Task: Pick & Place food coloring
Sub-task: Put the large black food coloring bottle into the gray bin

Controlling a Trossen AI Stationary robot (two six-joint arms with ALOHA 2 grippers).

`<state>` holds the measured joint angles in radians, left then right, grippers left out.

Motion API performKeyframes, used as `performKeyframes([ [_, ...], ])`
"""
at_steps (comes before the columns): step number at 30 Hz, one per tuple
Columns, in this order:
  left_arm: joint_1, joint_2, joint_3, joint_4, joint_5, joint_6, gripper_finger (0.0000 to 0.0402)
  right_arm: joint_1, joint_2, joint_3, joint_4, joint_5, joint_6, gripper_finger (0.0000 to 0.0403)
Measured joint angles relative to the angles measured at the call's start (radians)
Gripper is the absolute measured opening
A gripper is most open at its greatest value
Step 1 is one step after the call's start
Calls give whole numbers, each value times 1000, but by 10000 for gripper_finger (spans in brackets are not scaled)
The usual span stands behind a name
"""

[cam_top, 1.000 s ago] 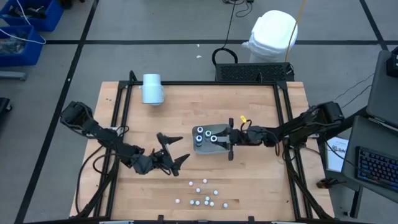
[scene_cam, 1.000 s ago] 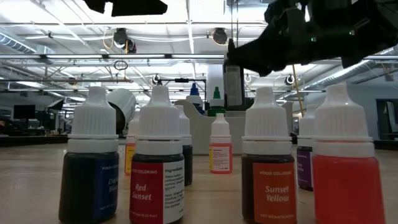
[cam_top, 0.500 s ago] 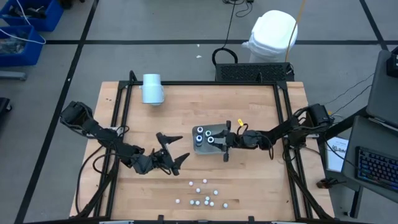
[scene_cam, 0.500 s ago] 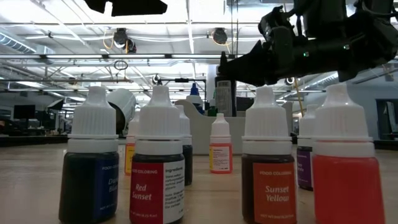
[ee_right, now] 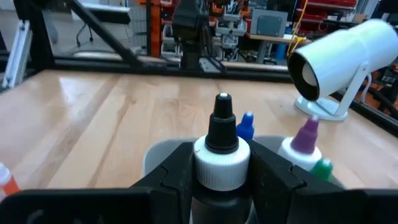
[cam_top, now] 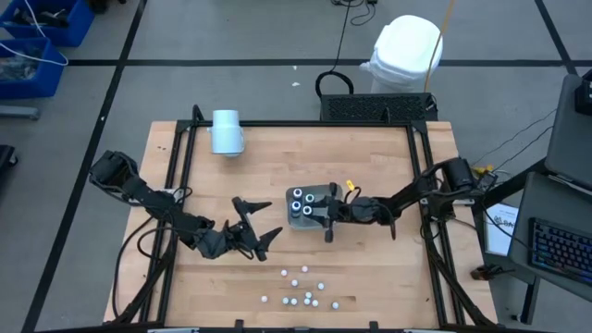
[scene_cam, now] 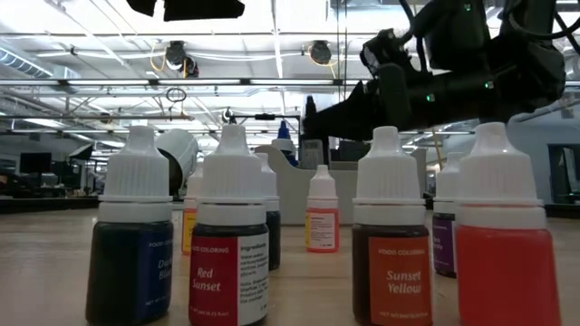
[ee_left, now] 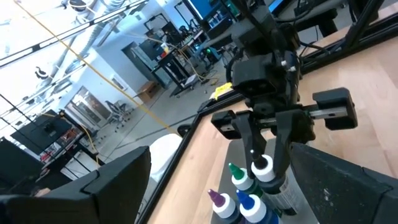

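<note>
High view: we see our right gripper [cam_top: 319, 212] over the tray [cam_top: 298, 220] at mid-table; loose food coloring bottles [cam_top: 301, 289] stand well off, toward the near edge. Left gripper [cam_top: 259, 222] waits spread wide beside the tray.
Low view: small bottles on bare wood [scene_cam: 54, 263]; a workshop lies beyond.
Left wrist view: right fingers [ee_left: 252, 146] clamp a white-collared bottle [ee_left: 263, 168].
Right wrist view: held bottle [ee_right: 221, 152] sits between our fingers, gripped below the cap.
Handling: we judge it light, rigid, smooth; take it at the body.
</note>
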<state>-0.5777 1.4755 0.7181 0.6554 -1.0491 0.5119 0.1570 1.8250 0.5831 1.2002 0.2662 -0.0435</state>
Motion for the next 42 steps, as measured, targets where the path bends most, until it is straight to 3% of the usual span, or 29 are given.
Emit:
performKeyframes([
  [42,0,0,0,0,4,-4,381,-14,78,-1,40,19,68,116],
])
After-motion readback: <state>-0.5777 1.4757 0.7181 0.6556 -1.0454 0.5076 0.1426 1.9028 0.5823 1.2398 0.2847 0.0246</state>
